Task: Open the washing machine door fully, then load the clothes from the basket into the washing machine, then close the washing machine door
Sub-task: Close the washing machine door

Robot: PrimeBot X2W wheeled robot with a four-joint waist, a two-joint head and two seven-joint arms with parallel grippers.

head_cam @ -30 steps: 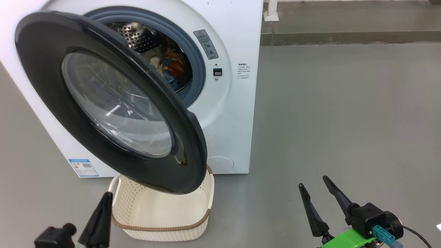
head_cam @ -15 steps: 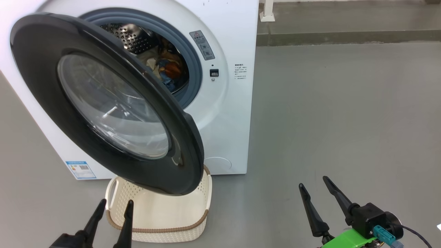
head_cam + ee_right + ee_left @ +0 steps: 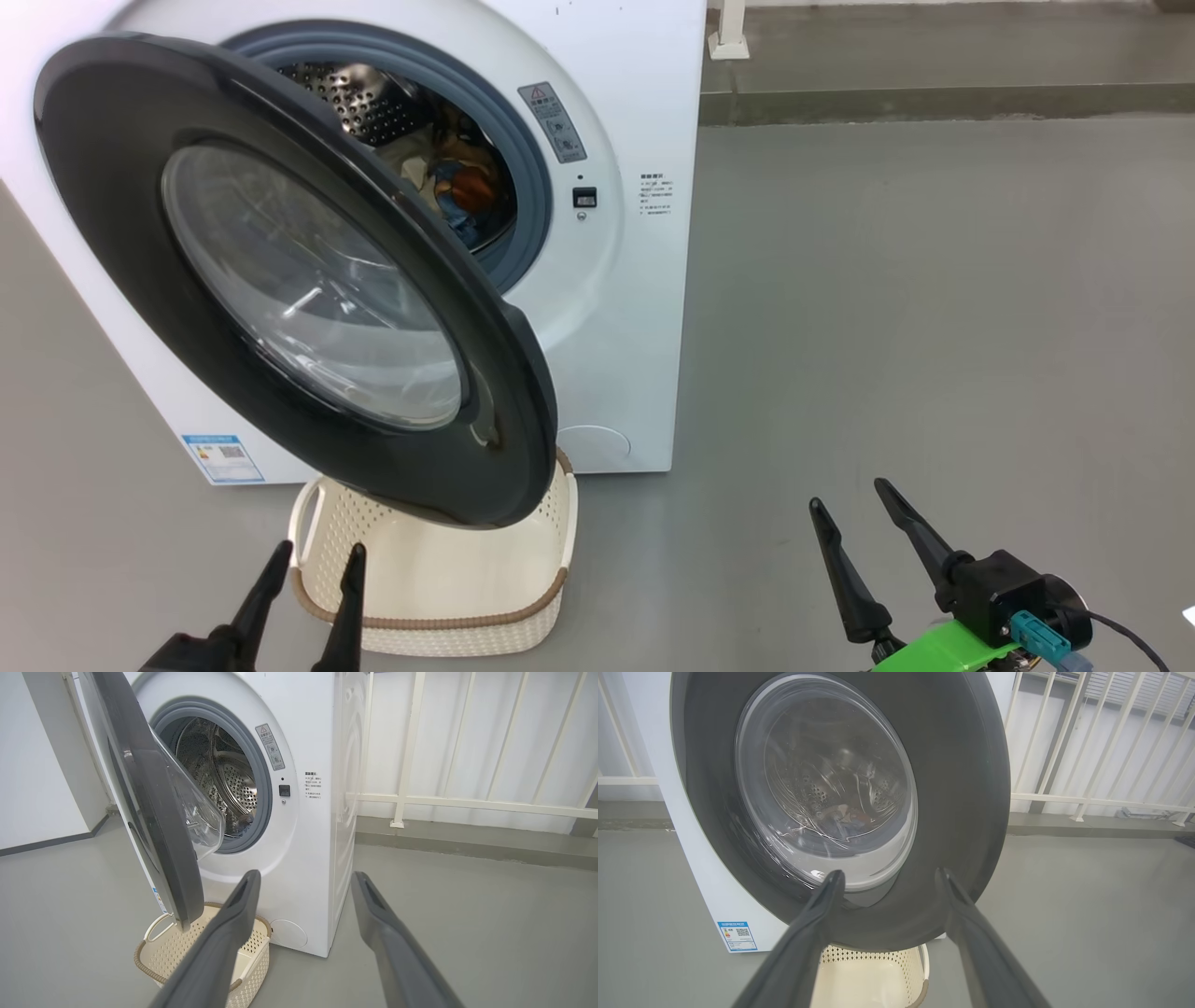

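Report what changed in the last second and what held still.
The left claw opened at the lower left: a second ago one finger showed, now both point up, apart, by the basket. It gripped nothing. The right claw, open, the washing machine door and the clothes in the drum stayed put.

I see the round black door (image 3: 308,280) ajar over the cream perforated basket (image 3: 429,579), orange-blue clothes (image 3: 462,191) inside the white washer (image 3: 635,308).

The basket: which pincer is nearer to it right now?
Left. The left pincer hangs at the front left corner of the basket; the right pincer is far off to its right.
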